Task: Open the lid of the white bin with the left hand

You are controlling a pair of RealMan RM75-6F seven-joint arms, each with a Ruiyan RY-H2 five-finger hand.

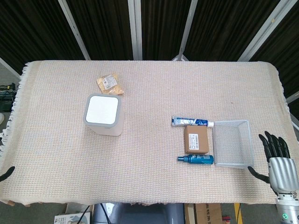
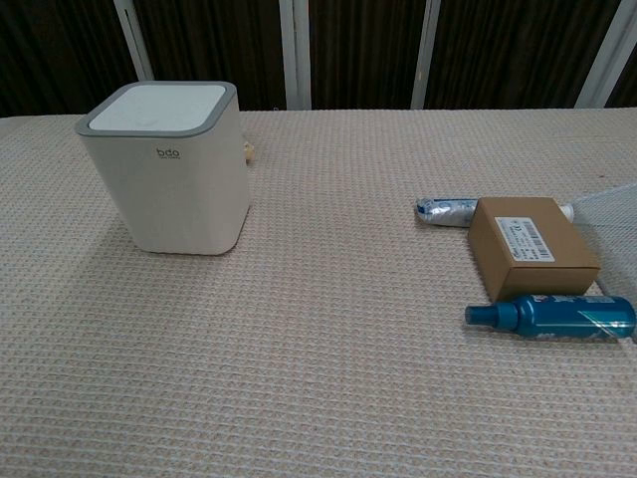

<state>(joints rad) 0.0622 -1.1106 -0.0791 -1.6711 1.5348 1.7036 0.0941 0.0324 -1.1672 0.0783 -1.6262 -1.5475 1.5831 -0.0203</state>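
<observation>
The white bin point(image 1: 103, 115) stands upright on the left half of the table, its grey-rimmed white lid point(image 1: 102, 109) lying flat and closed. The chest view shows the bin point(image 2: 169, 184) at the upper left with the lid point(image 2: 159, 108) down. Of my left hand point(image 1: 7, 173) only a dark tip shows at the left edge of the head view, well to the left of and nearer than the bin; how its fingers lie is hidden. My right hand point(image 1: 276, 156) hovers at the table's right front corner, fingers spread, holding nothing.
A tan snack packet point(image 1: 110, 85) lies just behind the bin. On the right sit a toothpaste tube point(image 1: 191, 122), a brown box point(image 1: 197, 139), a blue bottle point(image 1: 196, 159) and a wire basket point(image 1: 231, 161). The woven cloth point(image 1: 149, 186) covers the table.
</observation>
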